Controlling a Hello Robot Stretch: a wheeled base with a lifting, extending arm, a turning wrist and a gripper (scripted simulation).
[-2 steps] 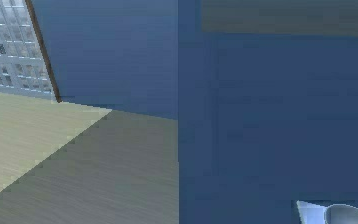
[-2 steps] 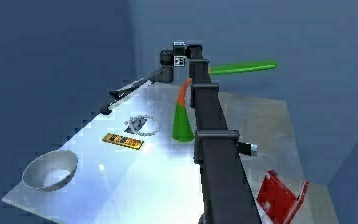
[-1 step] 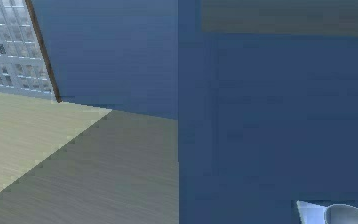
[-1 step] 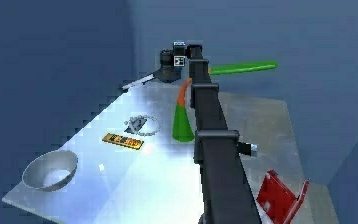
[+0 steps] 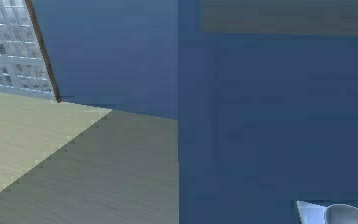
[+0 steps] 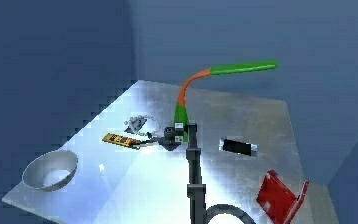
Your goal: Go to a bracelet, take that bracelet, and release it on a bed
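Observation:
On the white table (image 6: 227,110) in the arm side view, a short yellow and dark strip (image 6: 117,140) lies left of the middle. A small grey crumpled thing (image 6: 137,124) sits just behind it. I cannot tell which of them is the bracelet. The dark arm (image 6: 195,185) rises from the bottom edge. The gripper (image 6: 147,141) at its far end points left, with its fingers reaching the strip's right end. Things lie on the table at the fingers, so I cannot tell whether the gripper holds anything.
A grey bowl (image 6: 49,172) stands at the table's left front and again at the forward view's bottom right (image 5: 345,215). A green and orange bent lamp (image 6: 212,75), a dark phone (image 6: 240,147) and a red object (image 6: 280,195) share the table. Blue walls (image 5: 277,110) stand close ahead; open floor (image 5: 57,150) lies left, below a window (image 5: 12,45).

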